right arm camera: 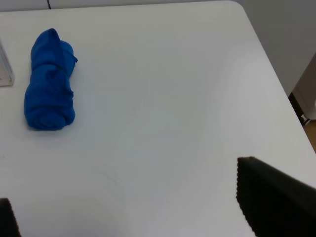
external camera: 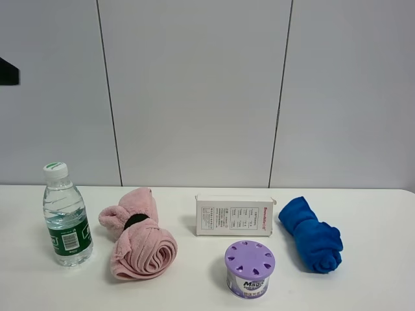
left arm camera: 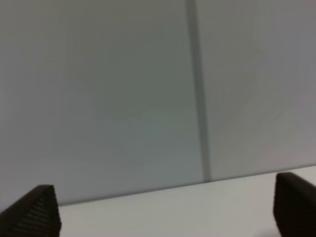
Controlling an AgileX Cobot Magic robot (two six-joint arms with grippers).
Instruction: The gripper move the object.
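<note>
Purple-lidded can point(external camera: 249, 269) at lower centre, white box point(external camera: 235, 216) behind it. Pink towel point(external camera: 137, 241) left of centre, blue towel point(external camera: 312, 234) at right. Bottle point(external camera: 66, 216) upright at far left, untouched. Left gripper point(left arm camera: 163, 210) and right gripper point(right arm camera: 128, 207) both spread wide, holding nothing.

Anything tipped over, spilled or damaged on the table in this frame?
Nothing stands out. The water bottle stands upright with its cap on, the white box and purple-lidded can sit upright, and the pink towel and blue towel lie rolled on the table. No spill shows.
</note>
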